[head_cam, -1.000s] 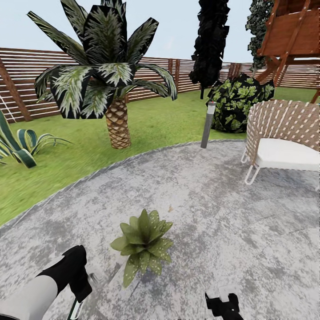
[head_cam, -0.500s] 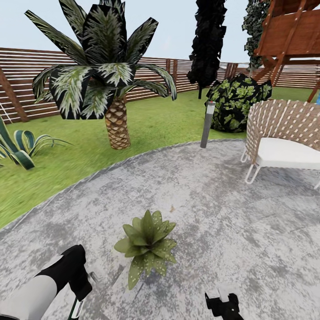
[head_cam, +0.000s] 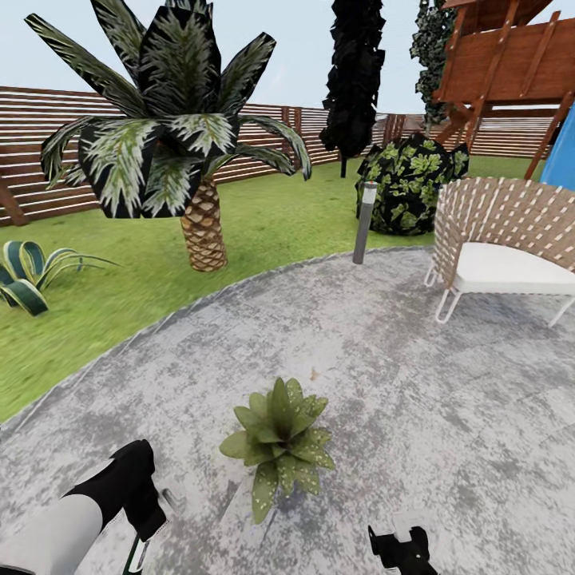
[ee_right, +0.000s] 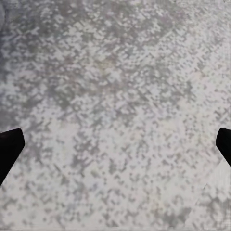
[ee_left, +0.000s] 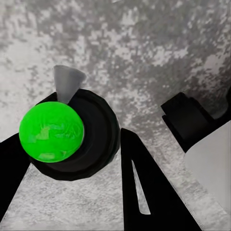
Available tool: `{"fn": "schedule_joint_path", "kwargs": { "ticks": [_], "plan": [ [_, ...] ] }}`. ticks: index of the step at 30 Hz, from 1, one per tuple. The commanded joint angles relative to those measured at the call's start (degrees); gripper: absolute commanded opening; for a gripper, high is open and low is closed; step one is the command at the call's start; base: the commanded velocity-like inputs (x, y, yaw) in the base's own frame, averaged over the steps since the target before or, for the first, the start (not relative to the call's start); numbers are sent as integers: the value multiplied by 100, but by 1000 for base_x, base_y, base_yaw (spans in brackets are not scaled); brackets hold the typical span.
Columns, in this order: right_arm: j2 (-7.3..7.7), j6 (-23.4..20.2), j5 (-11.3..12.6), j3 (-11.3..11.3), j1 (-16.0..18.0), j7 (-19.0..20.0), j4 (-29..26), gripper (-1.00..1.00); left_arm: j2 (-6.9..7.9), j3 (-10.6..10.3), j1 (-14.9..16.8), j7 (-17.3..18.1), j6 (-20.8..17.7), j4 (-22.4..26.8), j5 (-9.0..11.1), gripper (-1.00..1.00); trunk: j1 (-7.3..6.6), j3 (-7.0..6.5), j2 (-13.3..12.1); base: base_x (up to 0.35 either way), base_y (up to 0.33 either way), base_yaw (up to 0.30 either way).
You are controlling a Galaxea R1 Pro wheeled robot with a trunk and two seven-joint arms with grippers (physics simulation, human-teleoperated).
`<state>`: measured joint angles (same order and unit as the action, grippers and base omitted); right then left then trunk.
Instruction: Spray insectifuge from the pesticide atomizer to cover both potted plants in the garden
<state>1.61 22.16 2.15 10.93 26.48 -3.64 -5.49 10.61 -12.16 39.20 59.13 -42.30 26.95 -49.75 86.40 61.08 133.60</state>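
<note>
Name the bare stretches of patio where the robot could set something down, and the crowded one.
Free: paving between the potted plant and woven chair, and from the plant toward the lawn edge. Crowded: between the left gripper and the plant's leaves.

Potted plant point(head_cam: 279, 447) sits on the patio point(head_cam: 415, 383); palm point(head_cam: 180, 136) behind-left on lawn point(head_cam: 104, 295), chair point(head_cam: 503, 247) behind-right

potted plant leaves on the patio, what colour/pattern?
Green with faint white speckles, broad pointed leaves in a rosette; the potted plant shows best in the head view.
</note>
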Motion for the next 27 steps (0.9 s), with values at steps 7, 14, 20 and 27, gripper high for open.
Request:
{"fn": "schedule_joint_path", "kwargs": {
  "ticks": [7, 14, 20, 27],
  "plan": [
    [10, 16, 28, 42, 1, -31, 9, 100, -14, -15, 0, 37, -33, 12, -23, -100, 1, 5, 2, 192, 219, -153],
    [14, 13, 23, 49, 3, -31, 20, 100, -24, -43, 27, 90, -11, 104, -33, -100, 1, 5, 2, 29, 23, -272],
    [78, 15, 23, 49, 1, -31, 20, 100, -71, -69, 148, 317, -9, 140, -63, -100, 1, 5, 2, 1, 1, -285],
    [111, 16, 23, 49, 3, -31, 13, 100, -78, -119, 415, 595, 7, 138, -79, -100, 1, 5, 2, 0, 0, -286]
  ]
}}
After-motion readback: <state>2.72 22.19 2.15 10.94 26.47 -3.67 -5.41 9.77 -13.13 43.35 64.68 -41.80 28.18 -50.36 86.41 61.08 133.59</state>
